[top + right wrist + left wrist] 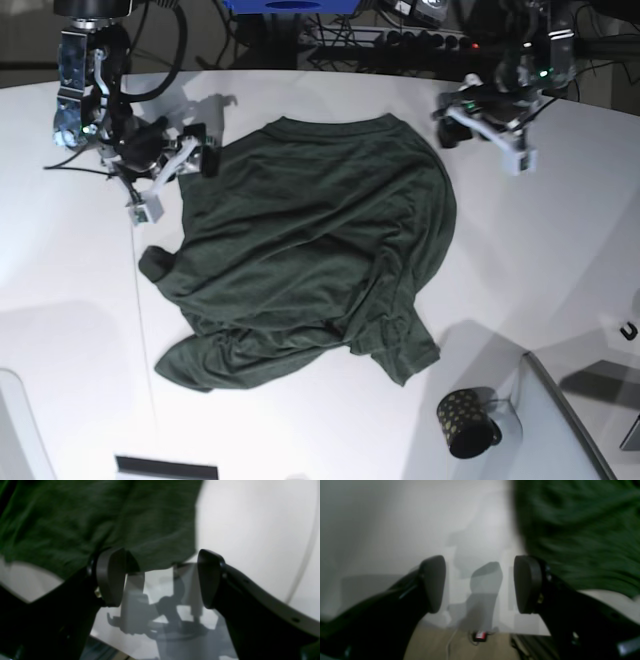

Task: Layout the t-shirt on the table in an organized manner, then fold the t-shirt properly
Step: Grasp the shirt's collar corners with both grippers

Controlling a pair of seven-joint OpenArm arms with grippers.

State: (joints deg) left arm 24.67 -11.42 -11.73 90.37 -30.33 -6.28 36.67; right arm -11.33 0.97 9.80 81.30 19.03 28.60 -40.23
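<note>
The dark green t-shirt [310,250] lies crumpled and spread on the white table [300,440]. At the shirt's far left corner my right gripper [178,182] hovers open. In the right wrist view this right gripper [160,578] has nothing between its pads, and the t-shirt [100,517] edge lies just beyond its left finger [111,577]. My left gripper [483,142] hangs open beside the shirt's far right corner, apart from the cloth. In the blurred left wrist view the left gripper [480,585] is empty over bare table, with the t-shirt [582,530] at the upper right.
A dark gold-dotted mug [467,422] stands near the front right, beside a grey tray-like panel [565,430]. A thin dark seam line [143,330] runs down the table's left side. Cables and equipment crowd the far edge. The floor [432,645] shows past the table's edge.
</note>
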